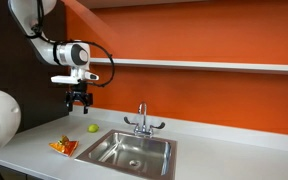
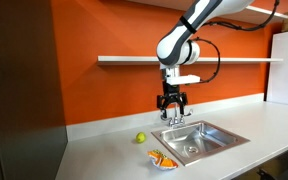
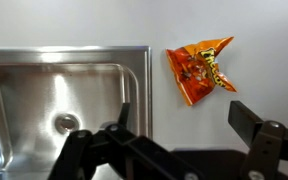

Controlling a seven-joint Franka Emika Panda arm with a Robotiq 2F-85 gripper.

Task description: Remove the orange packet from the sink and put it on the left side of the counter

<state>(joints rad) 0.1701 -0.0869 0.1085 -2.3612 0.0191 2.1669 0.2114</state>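
a: claw wide and empty, hanging above the counter. in the wrist view the orange packet lies flat on the counter at 2-3 o'clock of the sink, just beside the rim, not touching.
b: risk?
a: it's light and crinkled. a nudge toward 9 o'clock could slide it into the basin. long axis roughly 1-7 o'clock, sharp corner at 1.

lime: small, round, yellow-green | shelf: long, white, wall-mounted | wall: orange
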